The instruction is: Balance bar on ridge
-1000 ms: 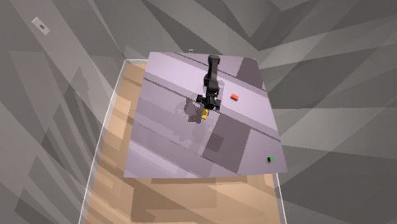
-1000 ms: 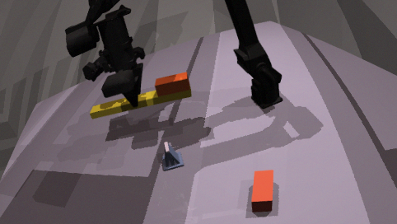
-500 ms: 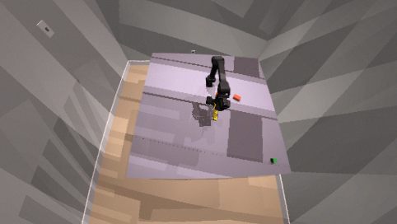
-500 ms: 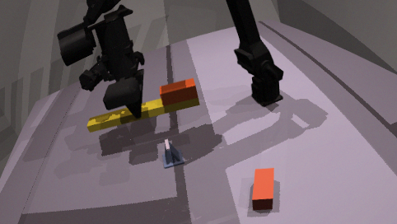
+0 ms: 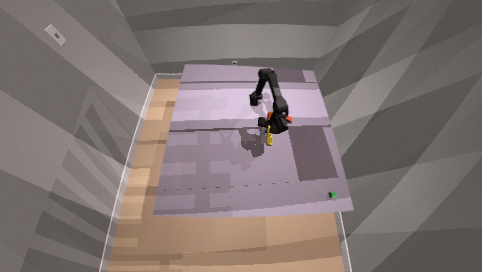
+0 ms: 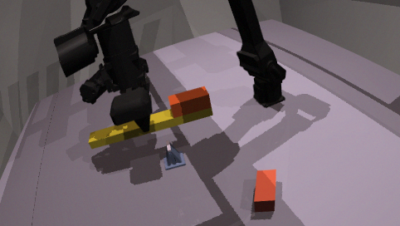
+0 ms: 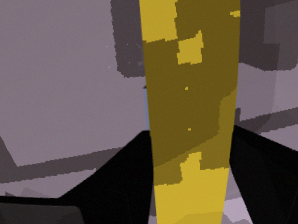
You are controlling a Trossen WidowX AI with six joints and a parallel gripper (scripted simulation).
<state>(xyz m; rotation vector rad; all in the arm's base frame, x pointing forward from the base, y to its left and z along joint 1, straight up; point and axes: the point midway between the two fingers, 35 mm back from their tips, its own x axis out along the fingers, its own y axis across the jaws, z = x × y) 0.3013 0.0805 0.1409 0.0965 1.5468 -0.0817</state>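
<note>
A long yellow bar carries an orange-red block fixed on its right end. My gripper is shut on the bar near its middle and holds it clear of the table, roughly level. The ridge is a small blue wedge on a flat blue base. It stands on the table just below and in front of the bar, a little right of my fingers, and does not touch the bar. In the wrist view the bar hides the ridge.
A loose orange-red block lies on the table to the front right. The arm's base stands at the back right. A small green cube sits near the table's far corner in the top view.
</note>
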